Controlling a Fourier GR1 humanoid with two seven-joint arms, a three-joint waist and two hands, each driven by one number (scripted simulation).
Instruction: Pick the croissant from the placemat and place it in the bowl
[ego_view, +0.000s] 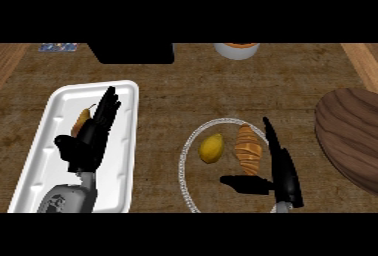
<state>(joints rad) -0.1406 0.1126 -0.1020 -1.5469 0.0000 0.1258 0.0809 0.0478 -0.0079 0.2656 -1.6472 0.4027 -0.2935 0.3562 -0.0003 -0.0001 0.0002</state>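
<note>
A golden-brown croissant (249, 148) lies on a round placemat with a pale woven rim (184, 155), beside a yellow lemon (211, 148). My right hand (281, 167) stands open just right of the croissant, its fingers straight and pointing away from me, its thumb stretched left below the croissant's near end. A dark wooden bowl (353, 137) shows at the right edge. My left hand (94, 132) rests open over the white tray, fingers straight.
A white rectangular tray (118, 165) lies at the left with an orange-brown item (80, 120) partly hidden behind my left hand. A black box (136, 52) and a white cup (236, 50) stand at the back edge.
</note>
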